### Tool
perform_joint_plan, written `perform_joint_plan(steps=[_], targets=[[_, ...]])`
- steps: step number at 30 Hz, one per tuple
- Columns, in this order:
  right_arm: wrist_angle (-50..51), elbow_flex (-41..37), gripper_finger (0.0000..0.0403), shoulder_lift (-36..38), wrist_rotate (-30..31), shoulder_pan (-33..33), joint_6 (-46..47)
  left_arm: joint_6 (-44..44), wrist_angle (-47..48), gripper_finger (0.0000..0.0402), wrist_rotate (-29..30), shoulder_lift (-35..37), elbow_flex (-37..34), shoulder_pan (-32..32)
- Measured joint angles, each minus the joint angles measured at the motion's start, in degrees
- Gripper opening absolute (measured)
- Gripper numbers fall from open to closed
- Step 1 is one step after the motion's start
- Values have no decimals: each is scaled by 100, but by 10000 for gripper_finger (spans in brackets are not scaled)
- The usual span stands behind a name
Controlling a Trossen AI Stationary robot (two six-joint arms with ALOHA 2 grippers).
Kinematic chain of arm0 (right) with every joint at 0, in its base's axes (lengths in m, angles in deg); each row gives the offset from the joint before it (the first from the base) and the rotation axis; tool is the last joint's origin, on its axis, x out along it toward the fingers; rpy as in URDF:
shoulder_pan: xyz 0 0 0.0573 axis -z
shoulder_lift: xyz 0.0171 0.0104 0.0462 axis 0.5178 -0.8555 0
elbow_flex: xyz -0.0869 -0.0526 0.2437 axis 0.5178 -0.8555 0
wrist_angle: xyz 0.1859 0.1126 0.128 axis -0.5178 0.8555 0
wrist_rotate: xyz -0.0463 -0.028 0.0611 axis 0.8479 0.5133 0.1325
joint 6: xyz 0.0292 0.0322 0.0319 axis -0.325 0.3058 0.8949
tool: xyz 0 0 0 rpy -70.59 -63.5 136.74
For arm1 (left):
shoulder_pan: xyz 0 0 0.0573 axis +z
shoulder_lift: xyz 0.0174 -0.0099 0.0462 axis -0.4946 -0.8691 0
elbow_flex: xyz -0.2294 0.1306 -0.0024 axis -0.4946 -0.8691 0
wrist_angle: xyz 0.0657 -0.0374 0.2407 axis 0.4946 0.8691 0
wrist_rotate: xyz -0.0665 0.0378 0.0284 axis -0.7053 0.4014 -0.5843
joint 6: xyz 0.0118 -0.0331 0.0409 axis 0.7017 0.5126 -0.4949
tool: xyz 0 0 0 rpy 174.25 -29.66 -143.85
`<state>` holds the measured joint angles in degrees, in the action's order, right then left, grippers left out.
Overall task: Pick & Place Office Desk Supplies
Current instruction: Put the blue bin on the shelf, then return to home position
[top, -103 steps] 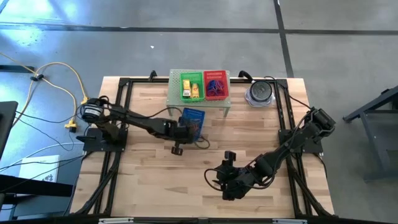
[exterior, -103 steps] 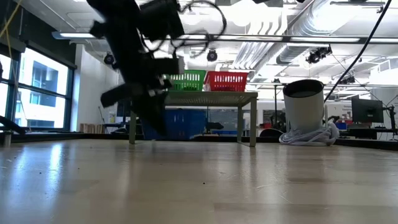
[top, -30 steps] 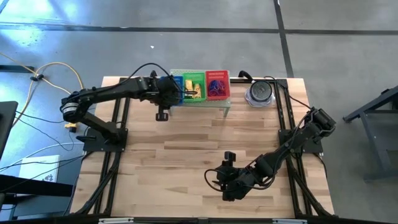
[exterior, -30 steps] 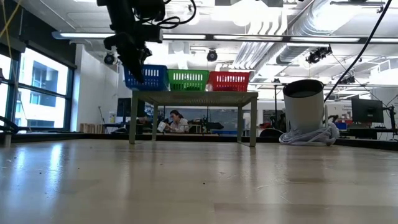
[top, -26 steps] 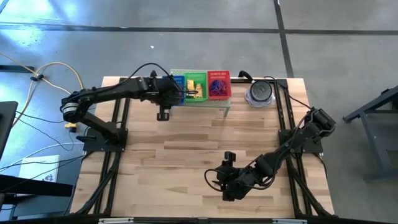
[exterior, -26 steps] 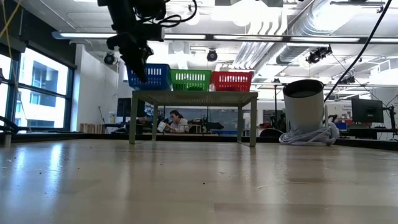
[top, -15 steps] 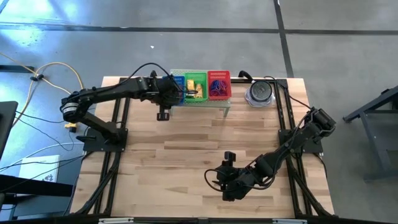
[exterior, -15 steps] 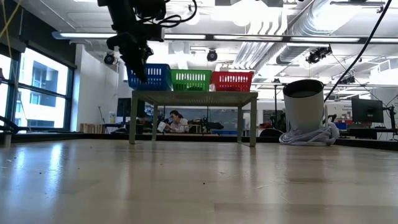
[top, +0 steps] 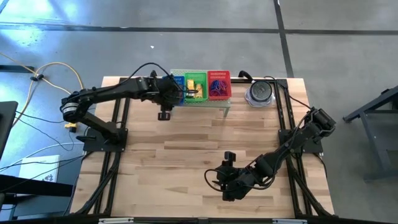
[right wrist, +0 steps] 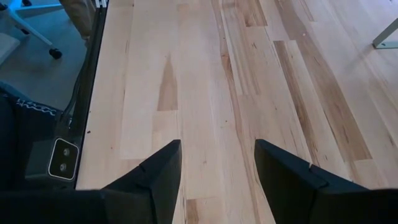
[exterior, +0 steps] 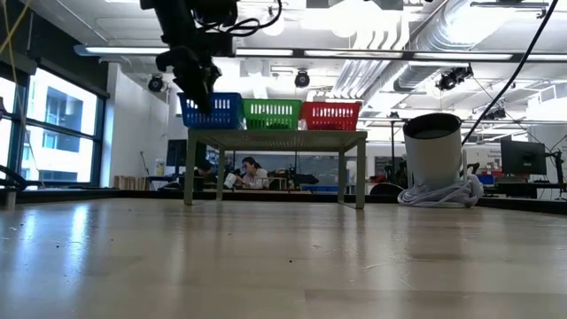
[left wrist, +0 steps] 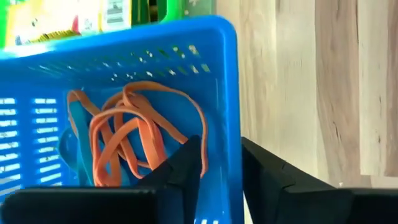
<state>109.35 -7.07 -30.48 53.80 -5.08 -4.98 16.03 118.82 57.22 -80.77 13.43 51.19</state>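
I see my left gripper [left wrist: 221, 171] straddling the blue basket [left wrist: 124, 93] wall, slightly parted, at the shelf's [top: 227, 102] nine o'clock; right gripper [right wrist: 217, 168] spread over bare worktop [right wrist: 205, 93].

**Blue basket wall between our left fingers**

We see our left gripper [left wrist: 222, 171] astride the blue basket [left wrist: 155, 46] wall, one finger [left wrist: 183, 165] inside, the other outside. Orange rubber bands [left wrist: 134, 134] lie tangled at centre-left; a green basket [left wrist: 165, 9] sits upper left, wooden tabletop [left wrist: 311, 81] on the right.
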Motion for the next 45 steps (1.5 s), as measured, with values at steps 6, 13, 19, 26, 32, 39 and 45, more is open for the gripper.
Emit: perform_joint_plan(steps=[6, 13, 19, 26, 32, 39, 45], targets=[[0, 0, 192, 0, 0, 0, 0, -20, -212, 121, 120, 0, 0, -213], [2, 0, 192, -2, 0, 0, 0, 213, -589, 125, 889, 2, 0, -510], [2, -2, 192, -2, -1, 0, 0, -18, -803, 125, 948, 4, 0, -762], [4, -2, 192, -2, 0, 0, 0, -106, -1236, 125, 1302, 155, 0, -1015], [4, -2, 192, -2, -2, -11, -1, -278, -1535, 125, 1512, 666, 0, -1553], [-370, -134, 192, -2, -5, 17, -36, 463, -1178, 125, 1713, 1589, 0, -2351], [-871, -378, 191, -9, -20, 245, -769, 1796, 316, 112, 1134, 2374, 0, -2975]])
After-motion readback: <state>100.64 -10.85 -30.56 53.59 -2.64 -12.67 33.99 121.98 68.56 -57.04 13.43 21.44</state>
